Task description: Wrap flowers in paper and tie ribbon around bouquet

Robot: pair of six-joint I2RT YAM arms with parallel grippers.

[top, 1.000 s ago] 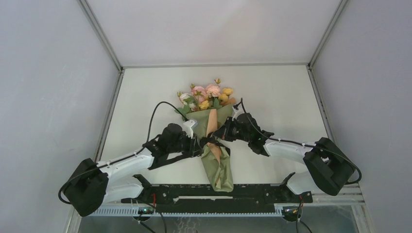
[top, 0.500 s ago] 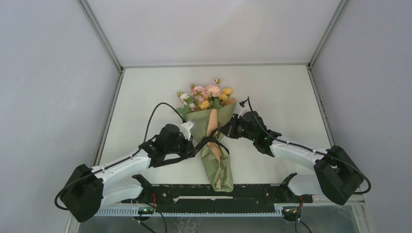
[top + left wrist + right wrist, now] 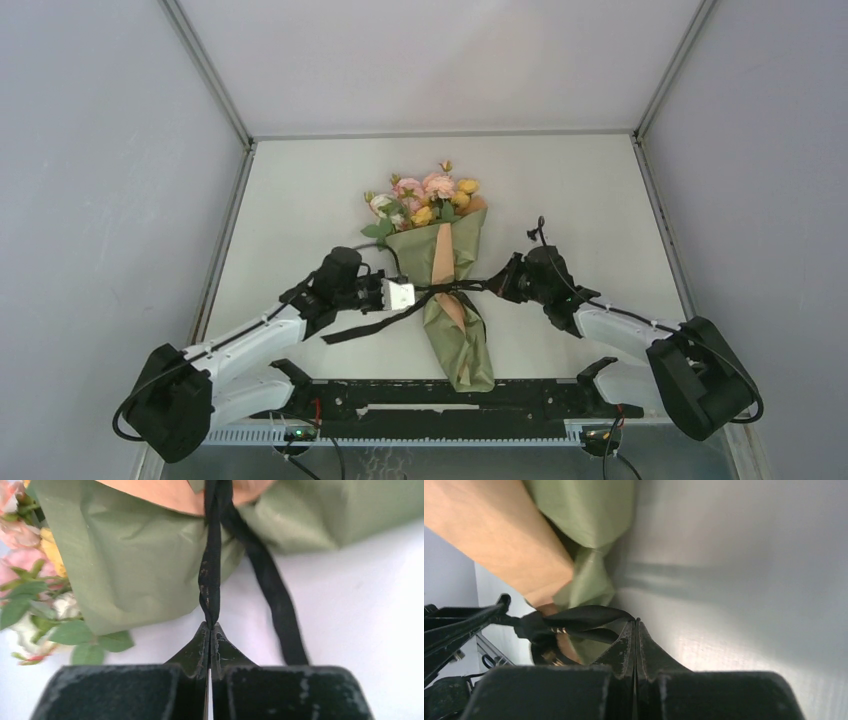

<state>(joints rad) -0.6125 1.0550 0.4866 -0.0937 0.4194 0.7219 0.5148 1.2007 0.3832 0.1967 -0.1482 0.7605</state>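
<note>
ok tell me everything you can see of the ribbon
The ribbon is a narrow, floppy black fabric strip, looped round the middle of the bouquet and crossed there in what looks like a knot. Two parts run out sideways: one, twisted thin, pinched in the shut left gripper, the other, a doubled loop, in the shut right gripper. A flatter loose tail trails over the table on the left side.

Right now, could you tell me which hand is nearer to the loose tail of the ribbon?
Left. The left hand, shut on the ribbon, sits right beside the loose tail; the right hand grips ribbon beyond the bouquet.
</note>
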